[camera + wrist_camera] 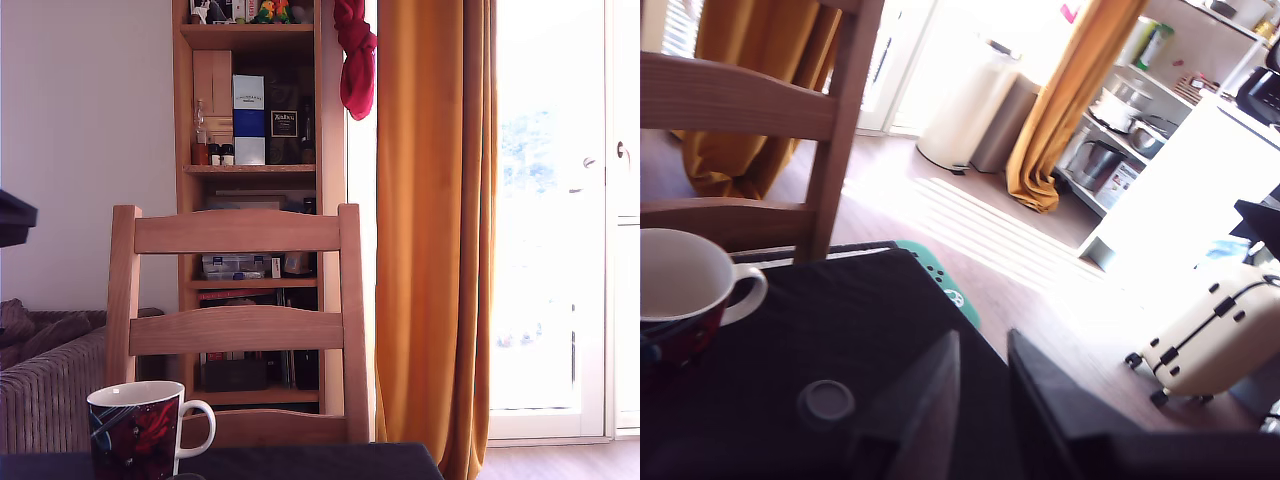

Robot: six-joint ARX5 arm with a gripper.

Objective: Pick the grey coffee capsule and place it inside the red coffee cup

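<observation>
Nothing of the job was done yet, by my reckoning. The grey coffee capsule sat alone on the dark worktop, near the red coffee cup but not touching it, and the cup's white inside looked empty. The end effector hung well above the capsule, its two fingers a narrow gap apart and holding nothing. The approach, the grasp, the carry and the drop all remained.

My exterior view crops the red coffee cup at the bottom; wrist view cuts it too. Pincer tips blurred, grey coffee capsule hazy.
</observation>
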